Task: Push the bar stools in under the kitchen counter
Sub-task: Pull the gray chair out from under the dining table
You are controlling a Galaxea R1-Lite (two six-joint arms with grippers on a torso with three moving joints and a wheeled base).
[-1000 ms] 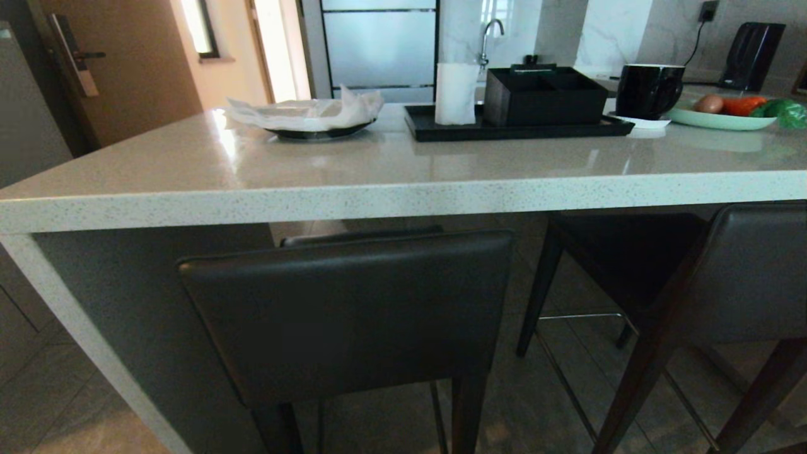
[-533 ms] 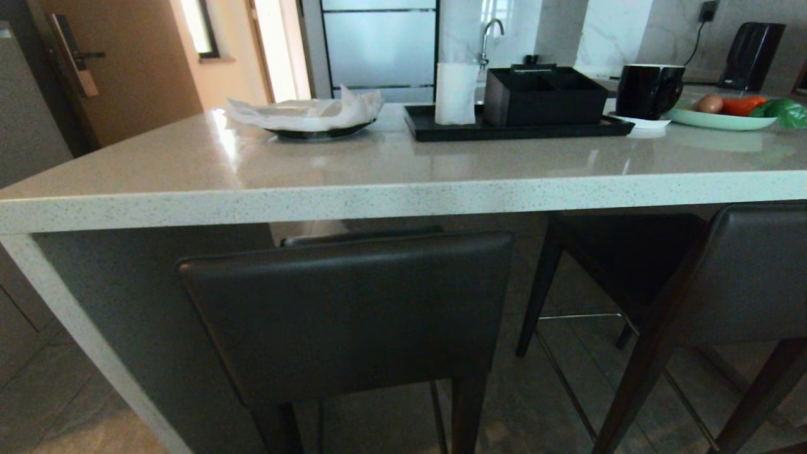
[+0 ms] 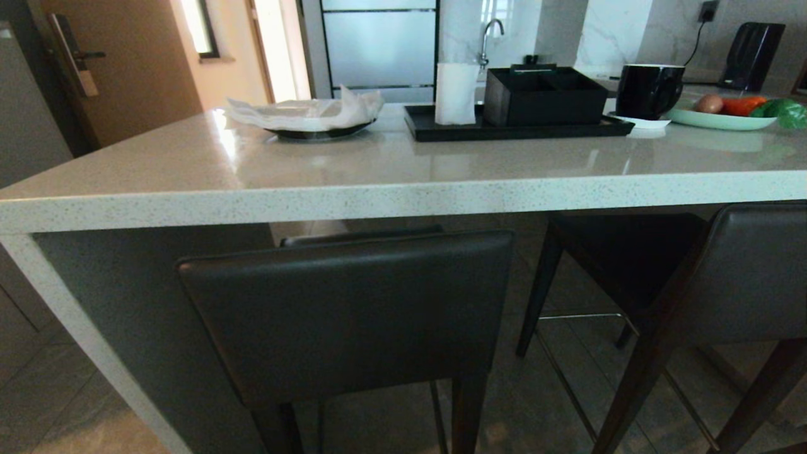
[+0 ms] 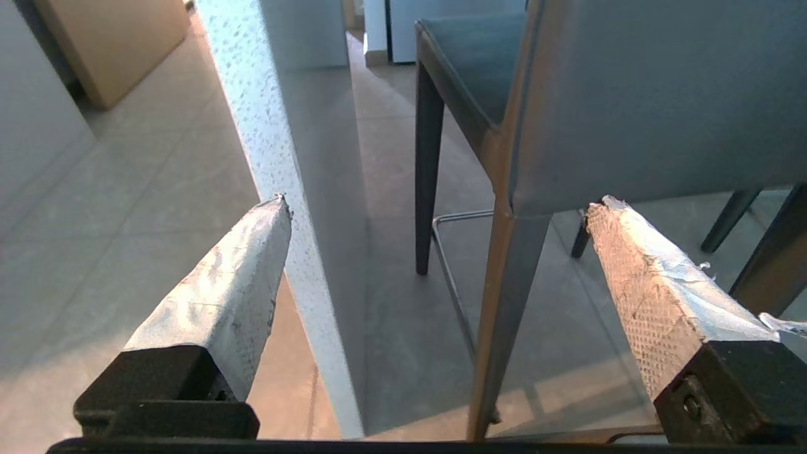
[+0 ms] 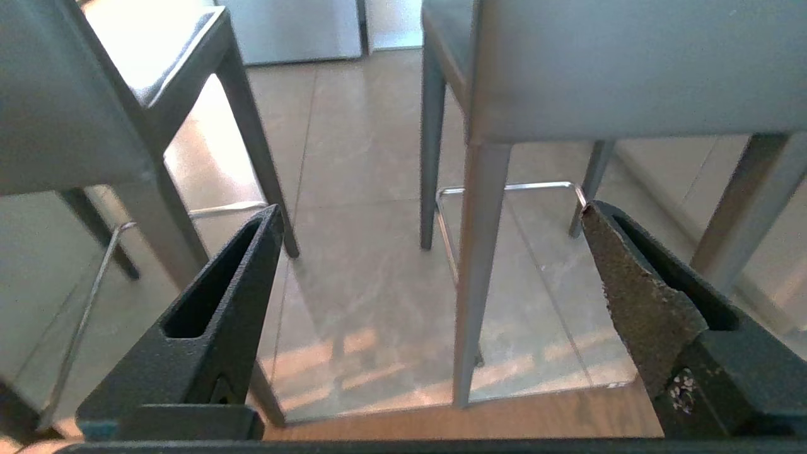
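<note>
We face the kitchen worktop (image 3: 391,195), a thick pale speckled slab with a matching side panel at its left end. 2 bar stools stand at its near edge. The left stool (image 3: 347,309) sits square to us, the top of its dark padded backrest just below the slab edge and its seat tucked beneath the slab. The right stool (image 3: 744,277) is turned at an angle, its backrest also below the slab edge, its seat partly under the slab and a thin metal footrest bar showing between its legs.

On the worktop, well back from the edge, a dark plate with crumpled white paper (image 3: 309,113) lies to the left, a black tray (image 3: 454,131) carries a white paper roll (image 3: 455,93) and a black box (image 3: 545,94), a black mug (image 3: 649,89) stands beside it, and a pale green plate of vegetables (image 3: 725,116) sits at the far right.

Neither arm shows from the head camera. Our left pincer (image 4: 435,214) stands wide with nothing between its taped fingers, low before the left stool's rear leg and the side panel. Our right pincer (image 5: 429,221) is also wide and holds nothing, aimed at the tiled floor (image 5: 372,302) between the 2 stools.
</note>
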